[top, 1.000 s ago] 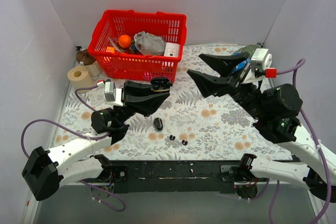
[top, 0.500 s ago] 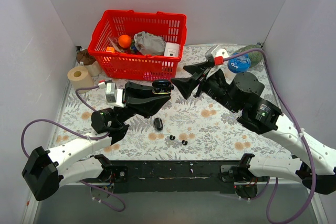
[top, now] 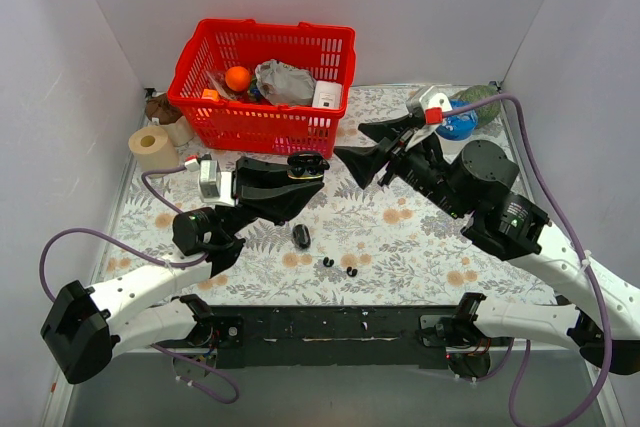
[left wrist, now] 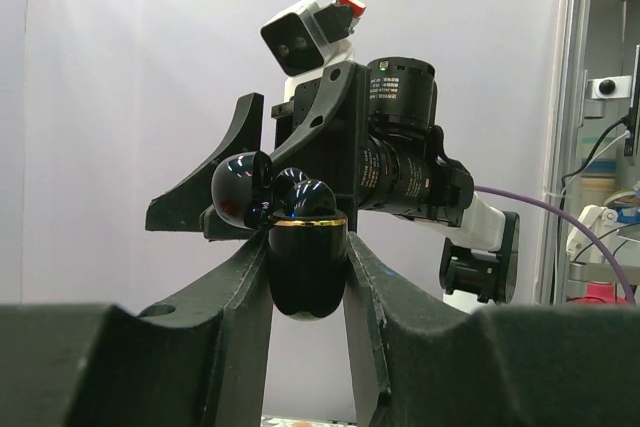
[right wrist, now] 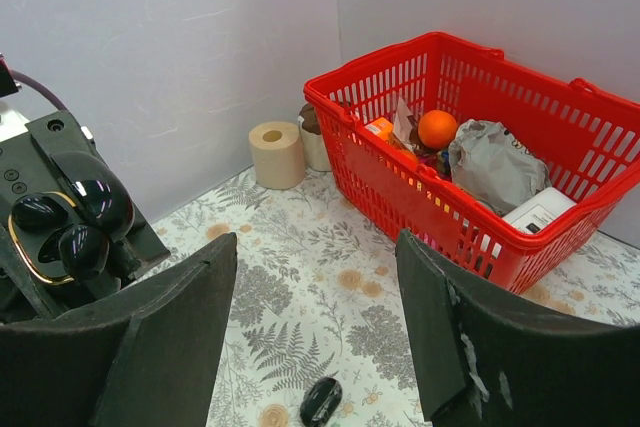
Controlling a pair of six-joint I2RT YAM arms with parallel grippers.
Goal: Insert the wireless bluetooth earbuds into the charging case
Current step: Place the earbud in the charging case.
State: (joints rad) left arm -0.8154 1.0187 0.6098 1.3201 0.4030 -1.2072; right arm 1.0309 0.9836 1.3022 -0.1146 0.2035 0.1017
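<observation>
1. The red basket [top: 262, 125] at the far left held an orange ball [top: 237, 78], a crumpled grey bag [top: 285, 82] and a white box [top: 327, 95].
2. My left pincer [left wrist: 307, 242] was clenched on the charging case [top: 308, 161], lid open, raised off the surface [top: 420, 237].
3. Two small black bits lay on that surface toward its near edge, a larger black piece [top: 301, 236] just beyond them.
4. My right pincer [top: 352, 142] hung released, facing the case, not touching it.
5. A paper roll [top: 152, 147] stood by the left wall; patterned surface showed right of the small black bits.

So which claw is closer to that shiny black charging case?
Left. The left gripper is shut on the charging case; the right gripper hangs open close beside it.
</observation>
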